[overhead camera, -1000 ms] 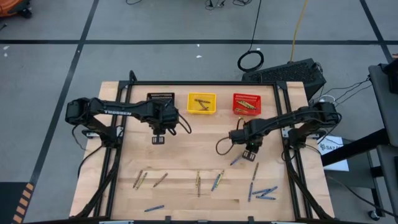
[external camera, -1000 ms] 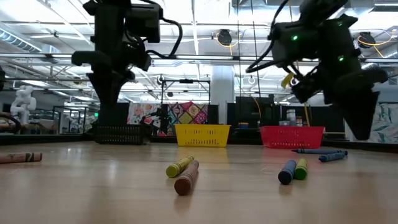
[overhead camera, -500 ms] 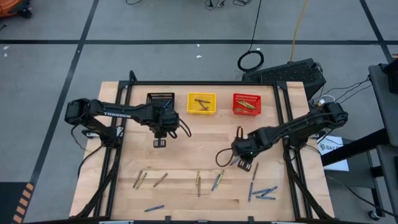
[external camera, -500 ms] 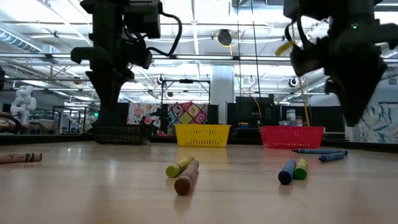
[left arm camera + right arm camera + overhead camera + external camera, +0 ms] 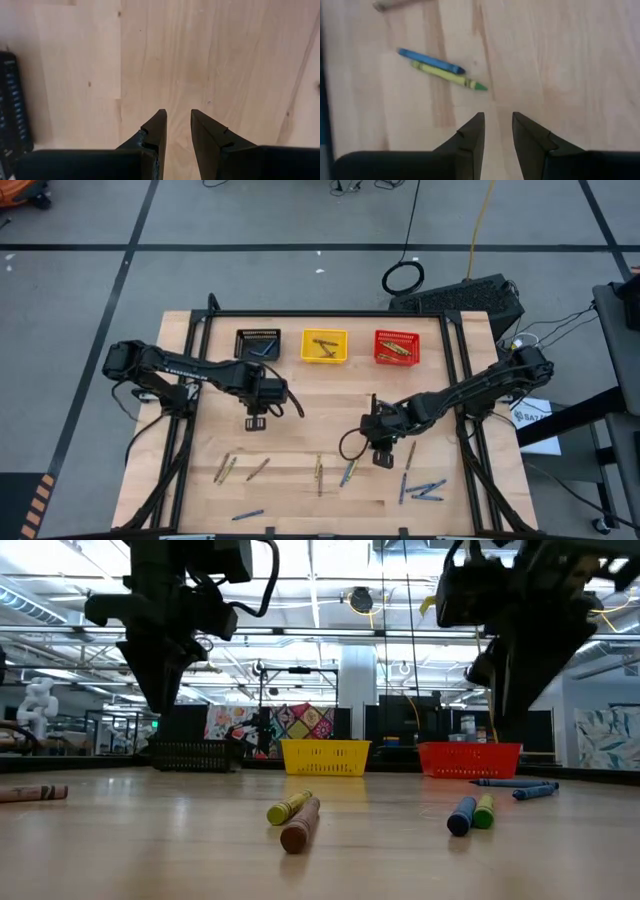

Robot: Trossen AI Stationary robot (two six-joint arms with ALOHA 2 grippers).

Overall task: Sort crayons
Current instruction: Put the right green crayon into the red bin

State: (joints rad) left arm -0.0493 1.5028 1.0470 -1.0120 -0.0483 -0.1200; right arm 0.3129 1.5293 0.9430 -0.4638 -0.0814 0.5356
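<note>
On the table, crayons: most crayons [image 5: 320, 473] lie loose on the near part of the wooden table [image 5: 320, 395], in a scattered row from left to right; some are blue, some olive-yellow, some brown.
Crayon pair near right gripper: a blue crayon [image 5: 430, 60] and a yellow-green crayon [image 5: 449, 76] lie side by side, touching or almost touching, just ahead of the right gripper's fingers.
Crayons in low view: a yellow crayon [image 5: 288, 807] and a brown crayon [image 5: 299, 825] lie together in the middle; a blue and a green one [image 5: 470, 813] lie together more to the right.
Sorted crayons: some brown crayons are in the yellow basket [image 5: 324, 346] and some olive-yellow ones in the red basket [image 5: 397, 347]; at least 1 blue crayon is in the black basket [image 5: 258, 344].
Baskets: 3 mesh baskets stand in a row at the far edge of the table: black on the left, yellow in the middle, red on the right.
Right gripper [image 5: 496, 131]: it hangs above the table, over the right part of the crayon row; the fingers stand a little apart and nothing is between them.
Left gripper [image 5: 176, 129]: it hangs above bare wood, nearer than the black basket; the fingers are slightly apart and hold nothing.
Room: behind the table the low view shows a big hall with ceiling lights.
</note>
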